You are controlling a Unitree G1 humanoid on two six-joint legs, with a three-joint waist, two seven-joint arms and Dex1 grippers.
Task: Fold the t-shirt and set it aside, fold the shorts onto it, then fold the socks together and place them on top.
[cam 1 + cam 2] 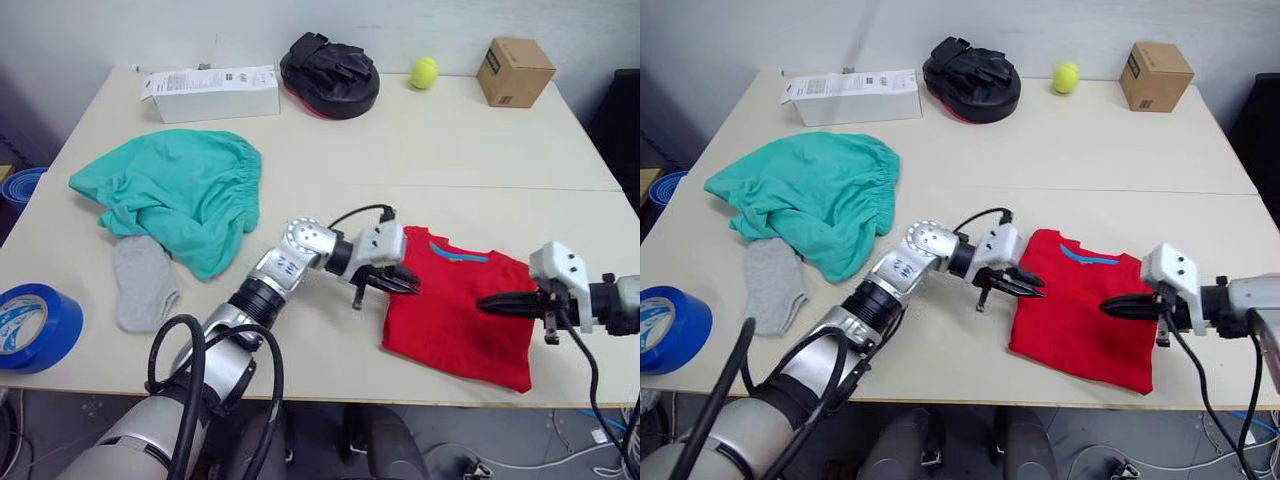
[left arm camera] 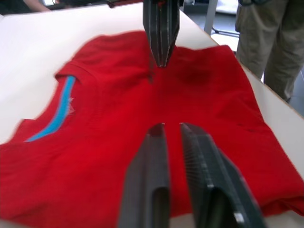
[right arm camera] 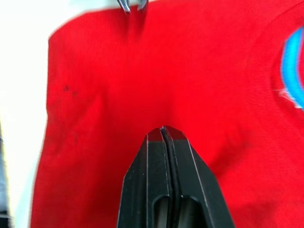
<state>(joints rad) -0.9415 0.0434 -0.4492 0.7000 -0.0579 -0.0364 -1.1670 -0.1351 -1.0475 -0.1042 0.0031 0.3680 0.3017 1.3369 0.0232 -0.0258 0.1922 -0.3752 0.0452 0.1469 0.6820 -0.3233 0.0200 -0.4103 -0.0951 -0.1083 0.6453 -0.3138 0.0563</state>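
Two robot grippers hover over a folded red t-shirt at the near edge of a table.

The left gripper points at the shirt's left edge, its fingers a narrow gap apart and holding nothing. The right gripper sits over the shirt's right side, fingers pressed together, empty. The teal shorts lie crumpled at the far left, with one grey sock just beside them, partly tucked under their edge.
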